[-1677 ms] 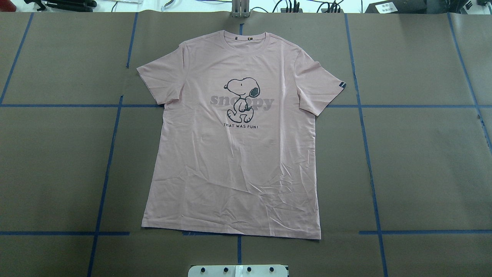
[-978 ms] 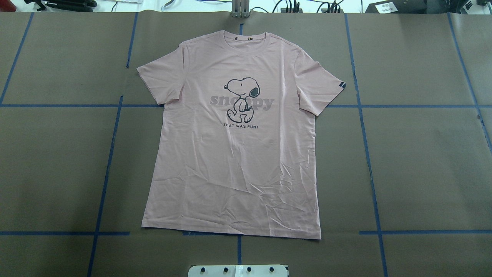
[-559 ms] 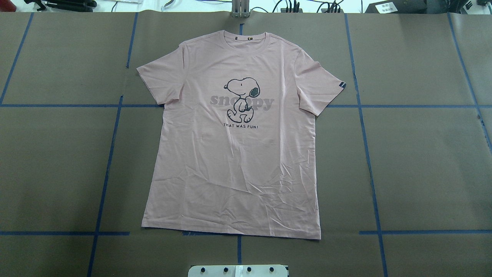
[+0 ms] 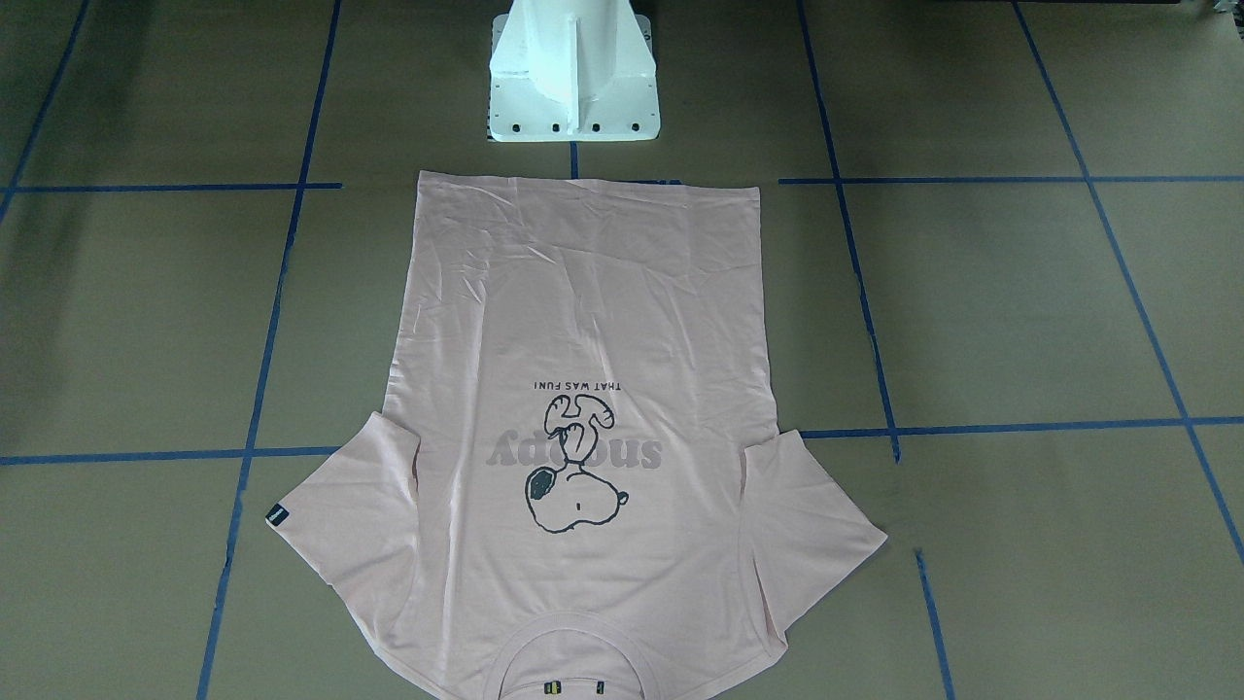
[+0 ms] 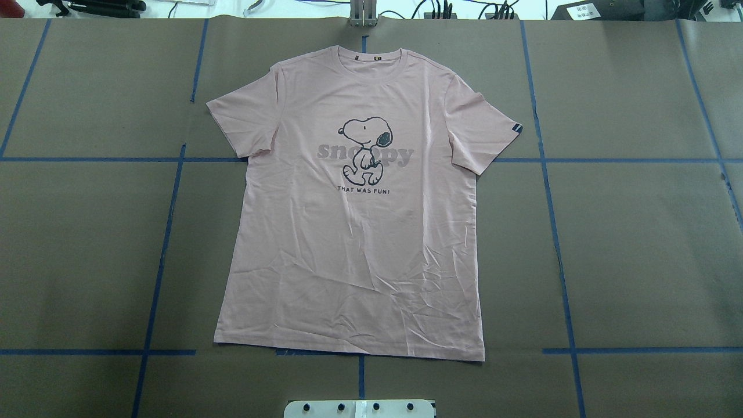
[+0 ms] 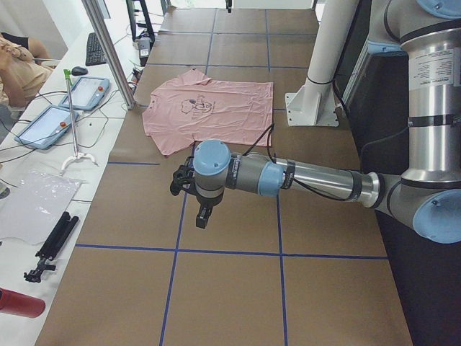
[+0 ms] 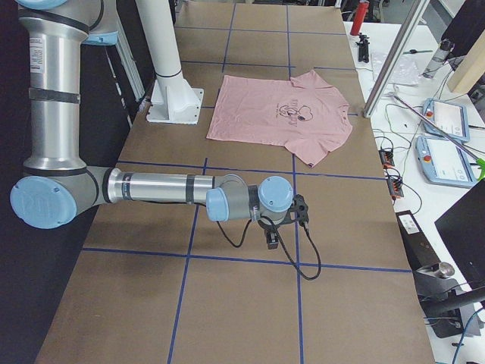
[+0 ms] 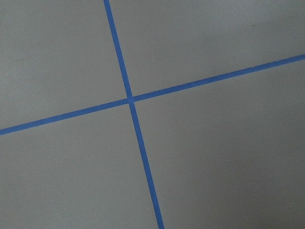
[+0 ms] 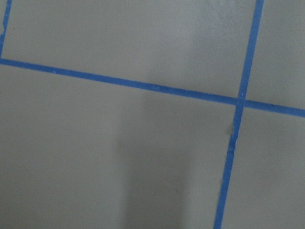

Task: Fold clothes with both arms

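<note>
The pale pink T-shirt (image 5: 354, 244) lies flat and face up in the middle of the table, Snoopy print showing, collar at the far edge and hem toward the robot base; it also shows as the T-shirt (image 4: 583, 301), (image 6: 216, 112), (image 7: 276, 114). The left arm (image 6: 310, 179) reaches out low over bare table well to the shirt's left, its gripper (image 6: 202, 215) pointing down. The right arm (image 7: 159, 188) mirrors it on the other side, gripper (image 7: 271, 240) down. I cannot tell whether either gripper is open or shut. Both wrist views show only brown table and blue tape.
The white pedestal (image 4: 573, 87) stands just behind the hem. Blue tape lines (image 5: 168, 220) grid the brown table cover. Side benches hold tablets (image 6: 90, 92), tools (image 6: 54, 245) and cables; a slanted metal post (image 6: 108, 50) stands near the collar. A person's arm (image 6: 18, 61) rests at the bench.
</note>
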